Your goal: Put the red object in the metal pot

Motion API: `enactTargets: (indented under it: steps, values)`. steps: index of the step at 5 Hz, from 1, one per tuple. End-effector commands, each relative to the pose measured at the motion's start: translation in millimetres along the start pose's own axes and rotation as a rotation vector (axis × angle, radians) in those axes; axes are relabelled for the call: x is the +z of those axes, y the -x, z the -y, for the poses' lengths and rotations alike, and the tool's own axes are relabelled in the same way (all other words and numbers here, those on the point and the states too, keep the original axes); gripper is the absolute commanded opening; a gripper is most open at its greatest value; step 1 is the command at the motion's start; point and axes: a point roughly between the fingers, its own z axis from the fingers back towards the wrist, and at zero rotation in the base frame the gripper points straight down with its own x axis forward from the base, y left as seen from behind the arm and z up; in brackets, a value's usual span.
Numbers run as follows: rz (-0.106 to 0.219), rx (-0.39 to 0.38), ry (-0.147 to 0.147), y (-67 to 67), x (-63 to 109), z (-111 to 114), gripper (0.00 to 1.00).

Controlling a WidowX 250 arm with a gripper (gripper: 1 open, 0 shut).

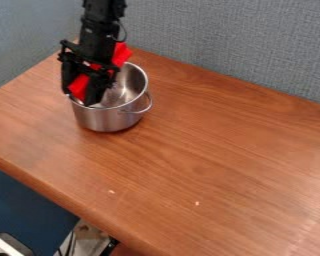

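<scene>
Hovering over the round shiny steel pot's (112, 102) nine o'clock rim, the black gripper (84, 85) holds the small red block (83, 88) between part-open fingers; released here, it could fall outside.

Upper left of the frame: a black robot arm reached down from the top edge, its hand (87, 82) set over the left rim of the metal pot (112, 108). The red object (87, 85) showed between the dark fingers (67, 73), at rim level. The pot stood upright on the brown wooden bench (203, 140), thin wire handle to its right. Grey-blue textured wall (243, 40) behind.
</scene>
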Motion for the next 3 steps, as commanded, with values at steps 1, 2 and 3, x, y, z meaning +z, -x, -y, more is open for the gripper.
enactTargets:
  steps: [1, 2, 3]
  values:
    - [0.044, 0.075, -0.026, 18.8, 21.9, -16.7, 0.0]
    - [0.028, 0.125, -0.014, 27.2, 24.2, -24.1, 0.0]
    - [0.038, 0.047, -0.036, 21.3, 32.7, -29.3, 0.0]
